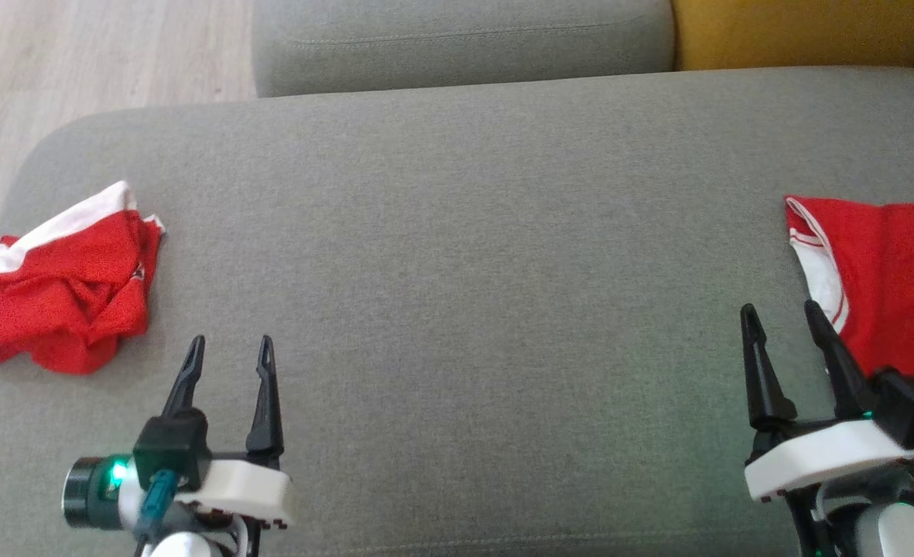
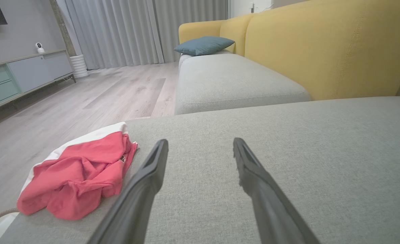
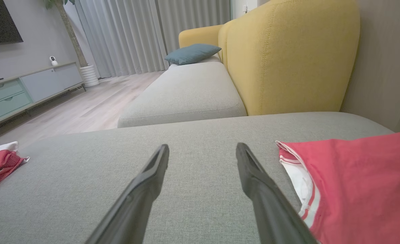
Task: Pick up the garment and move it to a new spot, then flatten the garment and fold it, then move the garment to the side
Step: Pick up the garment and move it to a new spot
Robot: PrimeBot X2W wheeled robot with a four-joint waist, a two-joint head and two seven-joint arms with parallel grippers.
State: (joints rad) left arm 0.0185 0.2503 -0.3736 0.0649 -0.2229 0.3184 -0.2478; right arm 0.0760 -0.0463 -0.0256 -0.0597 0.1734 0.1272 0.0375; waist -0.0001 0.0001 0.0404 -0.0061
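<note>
Low in the head view, left gripper [image 1: 231,344] and right gripper [image 1: 780,309] hang spread over the grey cushion [image 1: 464,255]; crumpled red garment [image 1: 54,302] lies far left, flat red garment [image 1: 890,271] far right. Left wrist view: crumpled one left of its fingers. Right wrist view: flat one just right of its fingers.

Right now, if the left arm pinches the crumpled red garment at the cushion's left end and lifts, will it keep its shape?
Probably not: the crumpled red garment lies in soft folds, so it should hang limp. It looks thin, likely light. Its bunched layers may unfurl, and the fingers could catch just one.
</note>
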